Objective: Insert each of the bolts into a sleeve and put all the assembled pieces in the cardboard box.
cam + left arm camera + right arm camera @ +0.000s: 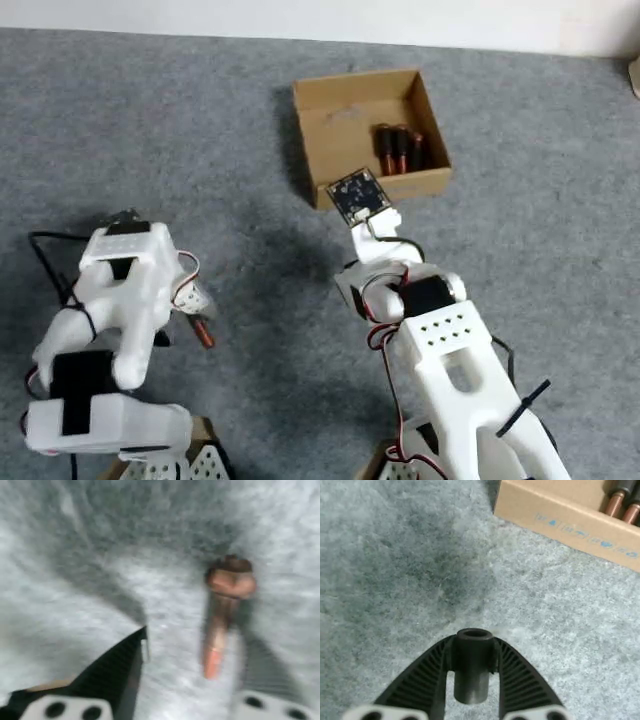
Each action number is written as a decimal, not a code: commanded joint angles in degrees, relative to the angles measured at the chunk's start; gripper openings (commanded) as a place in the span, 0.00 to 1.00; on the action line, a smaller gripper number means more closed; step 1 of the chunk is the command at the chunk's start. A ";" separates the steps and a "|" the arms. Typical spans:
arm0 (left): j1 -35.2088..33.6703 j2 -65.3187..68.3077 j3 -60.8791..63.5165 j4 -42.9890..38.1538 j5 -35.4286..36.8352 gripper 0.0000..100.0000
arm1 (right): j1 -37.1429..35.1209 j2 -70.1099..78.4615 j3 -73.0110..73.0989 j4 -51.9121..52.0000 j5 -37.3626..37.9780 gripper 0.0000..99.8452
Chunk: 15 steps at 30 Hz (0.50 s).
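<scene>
A copper bolt (223, 622) lies on the grey carpet between the spread fingers of my left gripper (200, 640), which is open around it without clamping it. From above, the bolt (203, 331) sits just right of the left arm's wrist. My right gripper (474, 642) is shut on a black sleeve (472, 675), held upright with its bore facing up, a little short of the cardboard box (560, 522). The box (330, 125) stands at the back centre and holds several assembled pieces (400, 148) in its right corner.
Grey carpet covers the table. The right arm's wrist camera board (358, 195) overlaps the box's near wall. Cables trail from both arms, and the arm bases stand at the near edge. Open carpet lies between the two arms.
</scene>
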 commanded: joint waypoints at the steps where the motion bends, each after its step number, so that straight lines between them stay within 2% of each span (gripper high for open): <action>1: 0.13 -0.22 -2.24 -0.79 0.09 0.39 | -0.48 -1.45 -0.22 -1.54 0.62 0.01; 15: -0.48 -0.22 -5.41 -0.79 0.18 0.18 | -0.48 -1.45 -0.22 -1.54 0.62 0.01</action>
